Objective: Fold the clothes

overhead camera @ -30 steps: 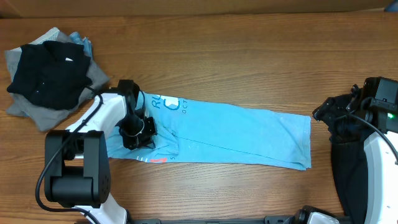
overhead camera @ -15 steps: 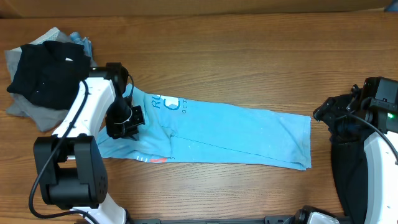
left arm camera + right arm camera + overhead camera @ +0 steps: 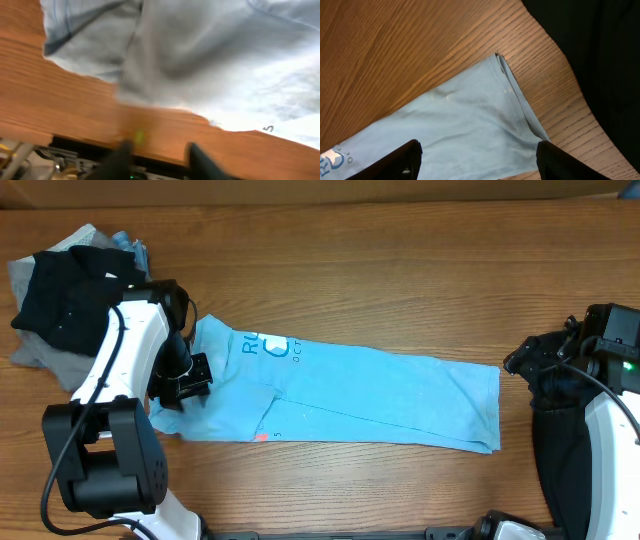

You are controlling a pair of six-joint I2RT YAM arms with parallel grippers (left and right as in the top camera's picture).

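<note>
A light blue T-shirt (image 3: 370,395), folded into a long strip with blue print near its left end, lies across the table. My left gripper (image 3: 180,388) is at the strip's left end. In the blurred left wrist view its fingers (image 3: 157,155) are apart over bare wood, with the shirt (image 3: 200,55) just beyond them and no cloth between. My right gripper (image 3: 515,362) hovers off the strip's right end. In the right wrist view it is open (image 3: 479,155) above the shirt's corner (image 3: 485,115). A black garment (image 3: 70,295) lies on a grey one (image 3: 40,358) at the far left.
A dark black cloth shape (image 3: 560,450) lies beside the right arm at the table's right edge, and also shows in the right wrist view (image 3: 600,50). A scrap of blue cloth (image 3: 130,246) pokes out of the pile. The table's front edge (image 3: 75,137) is close to the left fingers.
My left arm has swung left and slightly back, and the shirt's left end has spread out leftward with it. The right arm has not moved.
</note>
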